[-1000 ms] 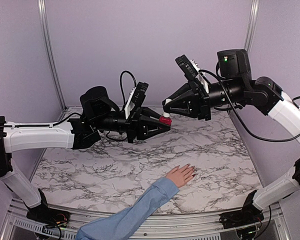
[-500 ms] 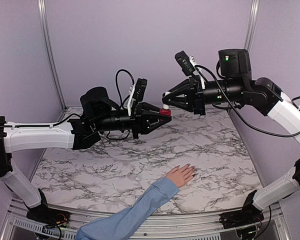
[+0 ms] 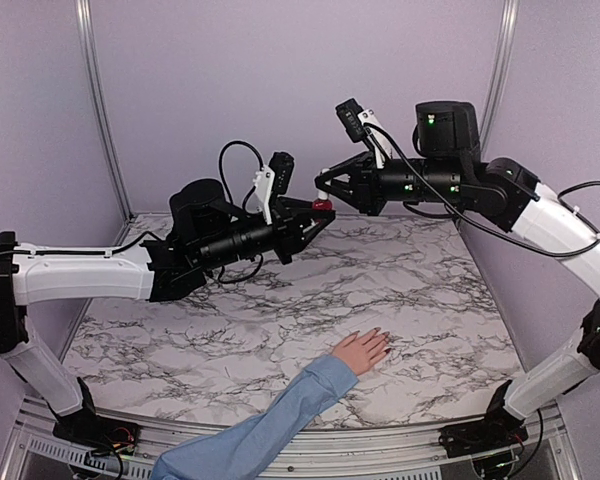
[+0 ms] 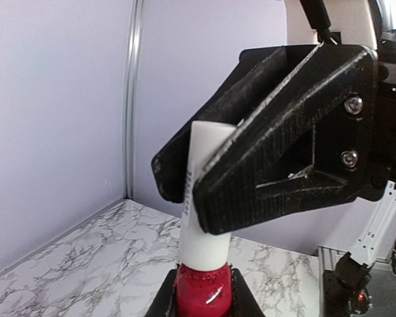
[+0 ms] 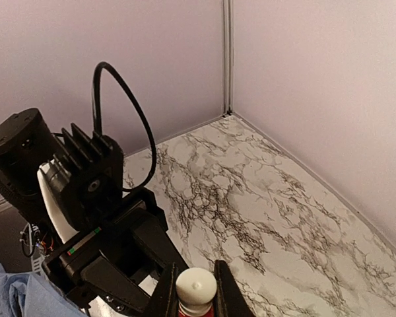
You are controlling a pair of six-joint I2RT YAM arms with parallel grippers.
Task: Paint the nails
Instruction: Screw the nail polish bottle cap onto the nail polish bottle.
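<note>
Left gripper (image 3: 320, 208): closed on small red polish bottle (image 3: 324, 205), one finger each side of the glass body. Bottle upright, held high above the marble table (image 3: 430, 290), approx. mid-width, toward the rear.

Left wrist view: bottle (image 4: 201, 296) at the bottom edge btwn own fingers, w/ white cap (image 4: 201, 247) rising from its neck. Base of cap meets the neck. Screwed tight or loose: cannot tell.

Right gripper (image 3: 321, 182): reaching in from the right, tips directly over the bottle, closed on the cap.
- Left wrist view: right gripper (image 4: 185, 195) pinching the cap approx. mid-length, one finger behind, one in front.
- Right wrist view: round cap top (image 5: 196, 285) squeezed btwn own fingers (image 5: 166, 294), no gap on either side.

Nails (image 3: 384, 339): on the human hand (image 3: 360, 351), which lies flat, palm down, on the marble near the front edge, right of ctr. Fingers pointing toward the right rear. Too small to read colour or coating. Light blue sleeve (image 3: 270, 430) entering from the bottom edge. Hand well apart from both grippers, below and in front of them.
</note>
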